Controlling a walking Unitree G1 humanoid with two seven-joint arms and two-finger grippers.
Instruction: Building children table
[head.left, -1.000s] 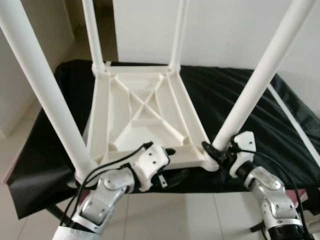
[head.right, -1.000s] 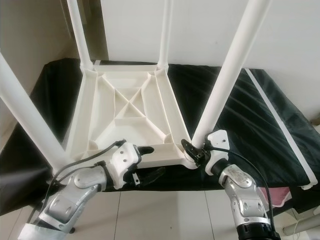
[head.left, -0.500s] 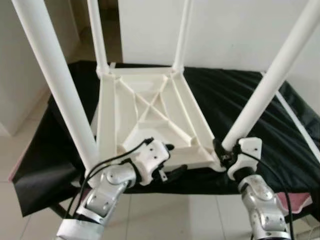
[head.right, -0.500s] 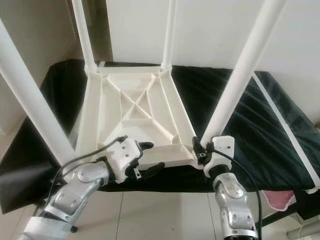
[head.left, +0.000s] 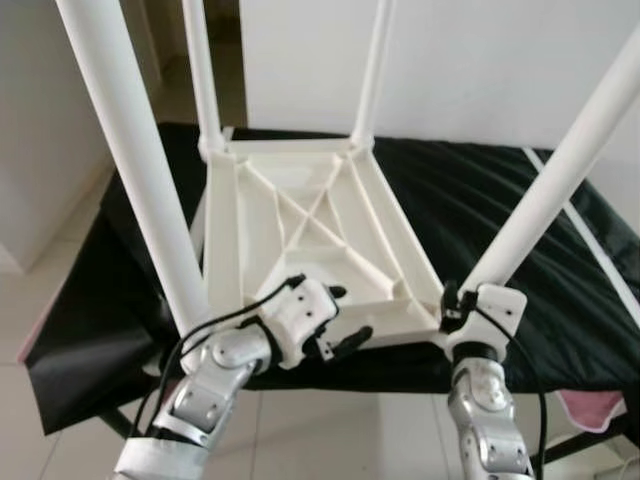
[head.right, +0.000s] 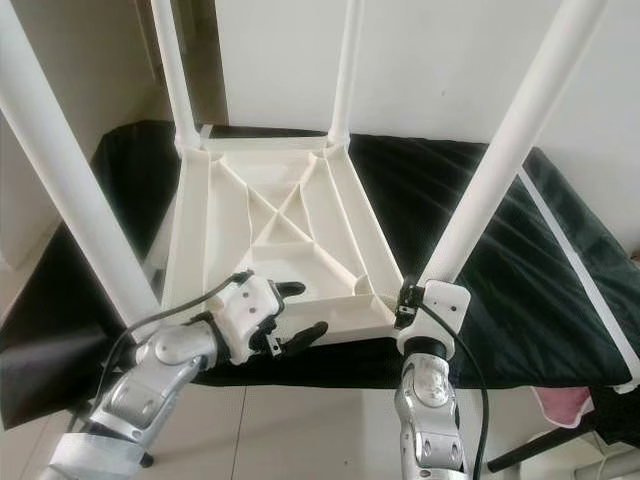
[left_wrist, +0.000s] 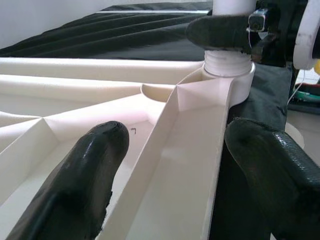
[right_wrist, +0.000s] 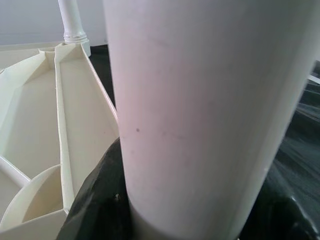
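table top (head.right: 270, 230) cream | legs (head.right: 500, 160) white | cloth (head.right: 480, 240) black

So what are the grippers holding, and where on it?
Right gripper grips the near-right table leg at its base; left gripper straddles the tabletop's near edge rib.

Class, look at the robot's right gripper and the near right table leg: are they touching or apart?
Touching. In the right wrist view the leg sits pressed against a black finger of the right gripper.

A home: pale tiled floor (head.left: 60, 300), plain white wall (head.right: 440, 60), black-draped table (head.right: 520, 270) ahead of both grippers.
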